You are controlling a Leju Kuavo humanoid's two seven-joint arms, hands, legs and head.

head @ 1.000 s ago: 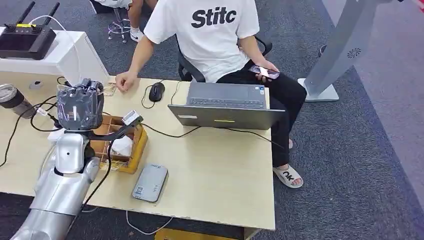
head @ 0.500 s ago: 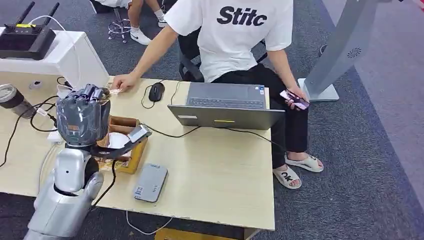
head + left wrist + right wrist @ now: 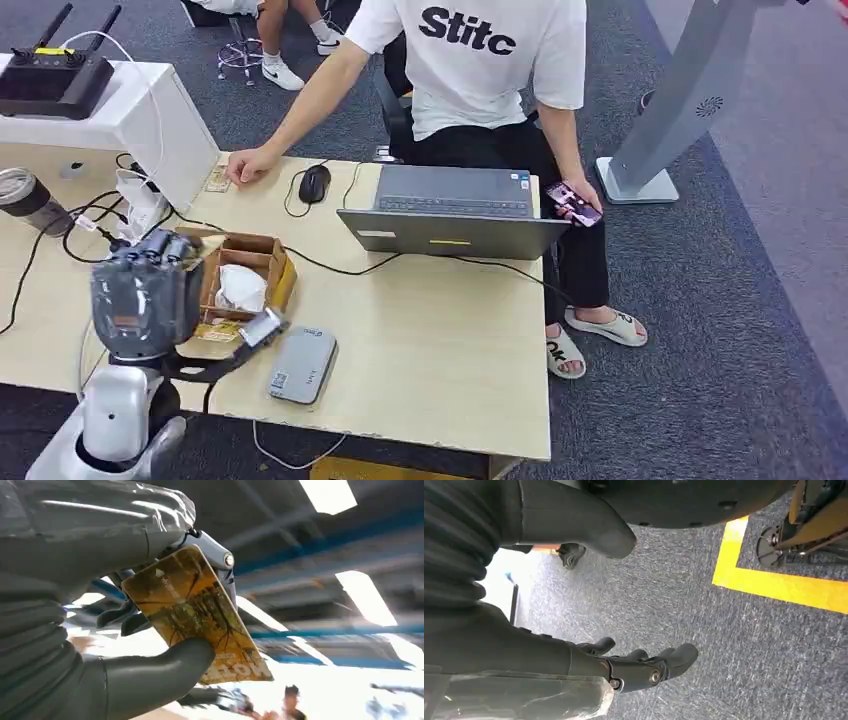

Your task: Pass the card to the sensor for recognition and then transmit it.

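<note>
Change: since a second ago my left hand has dropped from over the far side of the cardboard box to its near edge, carrying the card toward the reader; the seated person has shifted right, and the phone has moved a little, still held over the lap.
Far left: a dark lidded cup and tangled black cables lie on the wooden table, with a black antenna unit on a white stand behind them.
Left hand: in the head view it hangs low over the table's near left; the wrist view shows the thumb pressing a yellow card against the fingers.
Card: its free end juts right from the hand, over the box's far left corner, well away from the reader.
Box: an open cardboard box with white paper inside sits just right of the hand.
Sensor: a flat grey card reader lies near the table's front edge.
Centre: a black mouse and an open grey laptop.
Person: seated far side, one hand resting on the table, the other holding a phone.
Right hand: hangs over grey carpet, fingers loosely apart, holding nothing.
</note>
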